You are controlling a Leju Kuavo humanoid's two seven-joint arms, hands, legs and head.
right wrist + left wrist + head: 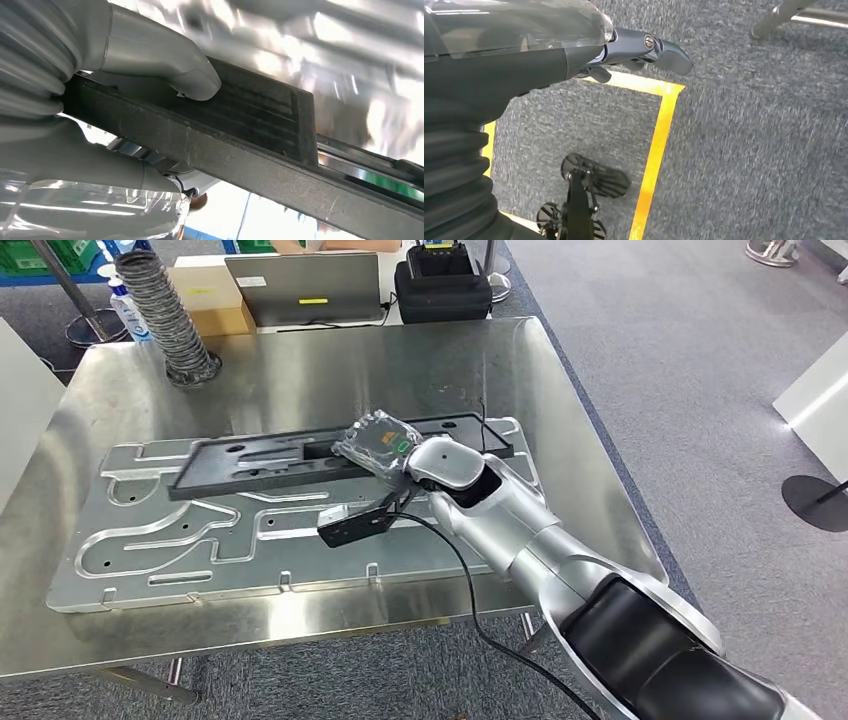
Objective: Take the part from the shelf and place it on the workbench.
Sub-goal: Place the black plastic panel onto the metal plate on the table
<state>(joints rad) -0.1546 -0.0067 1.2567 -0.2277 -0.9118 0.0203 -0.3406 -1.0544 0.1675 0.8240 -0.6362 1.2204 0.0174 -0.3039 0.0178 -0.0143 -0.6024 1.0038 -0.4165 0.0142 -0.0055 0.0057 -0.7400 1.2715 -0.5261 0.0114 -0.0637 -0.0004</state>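
Observation:
The part is a long black tray-like bar (260, 465) lying across a machined aluminium plate (200, 550) on the steel workbench (300, 370). My right hand (380, 445), in a clear cover, grips the bar near its right half. In the right wrist view its thumb (165, 65) presses on the bar's ribbed face (240, 150) and the fingers wrap under the edge. My left hand (524, 45) hangs over the grey carpet and holds nothing, with a dark finger (664, 50) stretched out.
At the bench's far edge stand a ribbed grey hose (170, 315), a cardboard box (205, 290), a grey panel (305, 285) and a black case (440, 285). A black cable (470, 590) trails from my right wrist. Yellow floor tape (656, 150) runs below the left hand.

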